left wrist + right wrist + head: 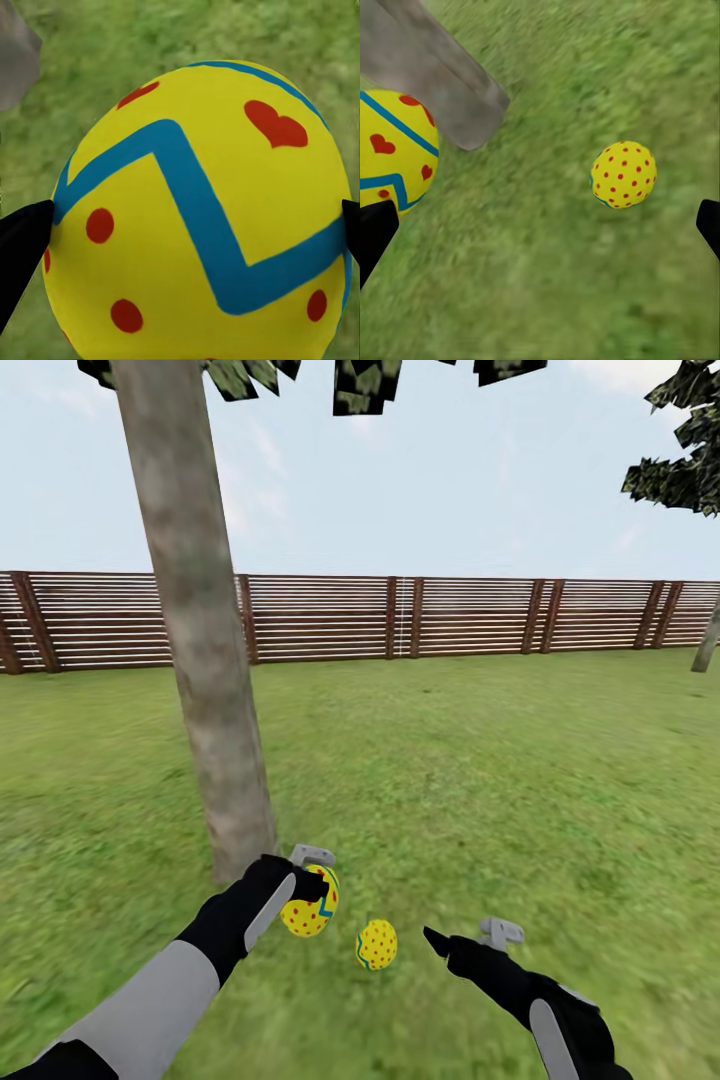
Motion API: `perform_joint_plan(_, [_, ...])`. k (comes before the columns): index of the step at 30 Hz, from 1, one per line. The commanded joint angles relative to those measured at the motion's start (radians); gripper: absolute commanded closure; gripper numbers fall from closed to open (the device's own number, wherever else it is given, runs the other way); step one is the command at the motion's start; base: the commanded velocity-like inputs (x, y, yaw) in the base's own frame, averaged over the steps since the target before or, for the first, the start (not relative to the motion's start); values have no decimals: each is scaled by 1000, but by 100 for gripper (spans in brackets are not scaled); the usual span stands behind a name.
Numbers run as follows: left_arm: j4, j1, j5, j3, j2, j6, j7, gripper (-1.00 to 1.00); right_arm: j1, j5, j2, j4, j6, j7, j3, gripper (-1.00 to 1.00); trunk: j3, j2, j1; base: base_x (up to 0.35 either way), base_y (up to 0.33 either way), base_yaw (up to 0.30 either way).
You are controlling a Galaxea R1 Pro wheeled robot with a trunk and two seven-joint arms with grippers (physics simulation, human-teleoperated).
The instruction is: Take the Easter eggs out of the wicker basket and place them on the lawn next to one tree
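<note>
Left gripper [312, 888] grasping striped egg [310, 905] beside tree [200, 660]; left wrist: both fingertips touching shell. Right gripper [462, 942] released, dotted egg [377, 944] on lawn [500, 780] nearby.

You have the lawn [520, 780] running to the fence [330, 618]; 1 dotted egg [377, 944] lies beside the tree [215, 710].
</note>
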Motion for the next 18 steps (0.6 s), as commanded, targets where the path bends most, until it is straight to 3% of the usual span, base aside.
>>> perform_joint_plan(1, [-1, -1, 11, -3, 1, 3, 9, 100, -1, 0, 1, 1, 6, 5, -3, -100, -1, 0, 0, 289, 0, 0])
perform_joint_plan(7, [-1, -1, 11, -3, 1, -1, 9, 100, -1, 0, 1, 5, 6, 5, -4, -100, -1, 0, 0, 171, 0, 0])
perform_joint_plan(18, [-2, -1, 11, -3, 1, -10, 8, 100, -1, 0, 1, 6, 6, 5, -4, -100, -7, -14, 8, 10, 0, 0])
